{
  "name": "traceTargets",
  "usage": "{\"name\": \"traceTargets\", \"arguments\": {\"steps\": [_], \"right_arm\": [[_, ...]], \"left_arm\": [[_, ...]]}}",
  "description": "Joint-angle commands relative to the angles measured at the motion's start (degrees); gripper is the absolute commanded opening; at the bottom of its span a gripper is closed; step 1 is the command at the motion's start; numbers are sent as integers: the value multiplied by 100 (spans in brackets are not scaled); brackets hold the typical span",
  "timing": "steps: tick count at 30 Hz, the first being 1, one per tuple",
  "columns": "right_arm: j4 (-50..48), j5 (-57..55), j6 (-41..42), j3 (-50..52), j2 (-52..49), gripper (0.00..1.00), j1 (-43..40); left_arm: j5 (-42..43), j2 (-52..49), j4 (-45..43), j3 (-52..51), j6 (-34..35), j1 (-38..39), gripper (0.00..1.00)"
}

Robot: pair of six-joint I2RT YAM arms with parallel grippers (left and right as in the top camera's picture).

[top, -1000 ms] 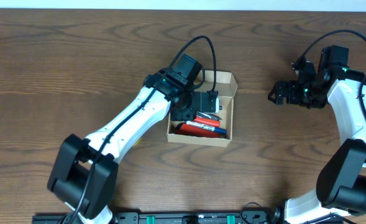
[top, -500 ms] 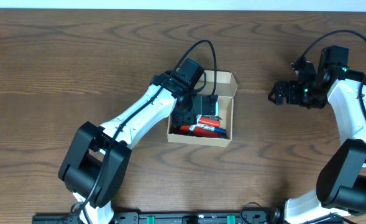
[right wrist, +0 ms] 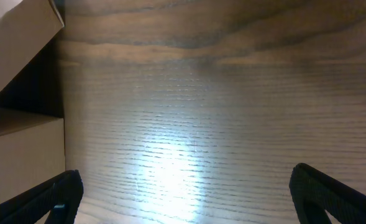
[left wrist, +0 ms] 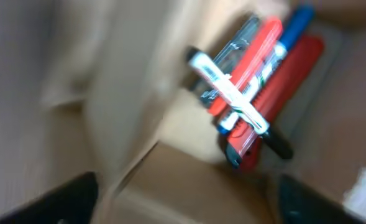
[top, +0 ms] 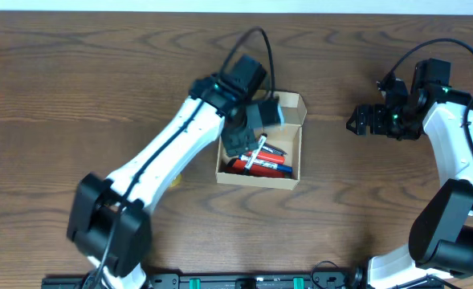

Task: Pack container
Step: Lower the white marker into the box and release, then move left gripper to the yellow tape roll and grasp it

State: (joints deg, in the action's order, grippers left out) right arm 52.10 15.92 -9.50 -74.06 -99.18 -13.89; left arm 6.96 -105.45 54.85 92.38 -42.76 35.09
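End effector (left wrist: pixel 183 198) above markers (left wrist: pixel 252 87) in container (top: pixel 256 178)

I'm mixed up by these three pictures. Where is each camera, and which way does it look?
Overhead: above the table, looking straight down; both arms, the left hand and right hand show.
Left wrist: on the left arm, looking into the box at the markers; its fingertips show.
Right wrist: on the right arm, facing the table; its fingertips show.
Shared: all three see the box.
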Motion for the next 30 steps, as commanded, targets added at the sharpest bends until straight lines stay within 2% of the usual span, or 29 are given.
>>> {"name": "traceTargets", "arguments": {"steps": [1,4,10,12,15,22,25,30], "right_arm": [[13,61,-87,2,-4,99,48],[9,61,-87,2,-4,99,48],[0,61,-85,2,-4,99,48],[-2,61,-87,2,-4,99,48],[-17,63,-85,2,-4,99,48],[-20,63,-85,2,-4,99,48],[-13,63,-85,2,-4,99,48],[-2,63,-85,2,-4,99,48]], "left_arm": [[-634,431,437,577,1829,-61,95],[-643,590,1003,907,2111,-273,95],[-1329,949,1958,1029,3654,-1239,95],[-1351,1071,2059,907,3908,-1602,95],[-1349,1517,1617,240,4063,-1952,95],[-1322,3056,-151,-2680,4485,-2094,95],[-1303,3217,-695,-3633,4833,-2260,95],[-990,3012,-1244,-4378,4918,-2638,95]]}}
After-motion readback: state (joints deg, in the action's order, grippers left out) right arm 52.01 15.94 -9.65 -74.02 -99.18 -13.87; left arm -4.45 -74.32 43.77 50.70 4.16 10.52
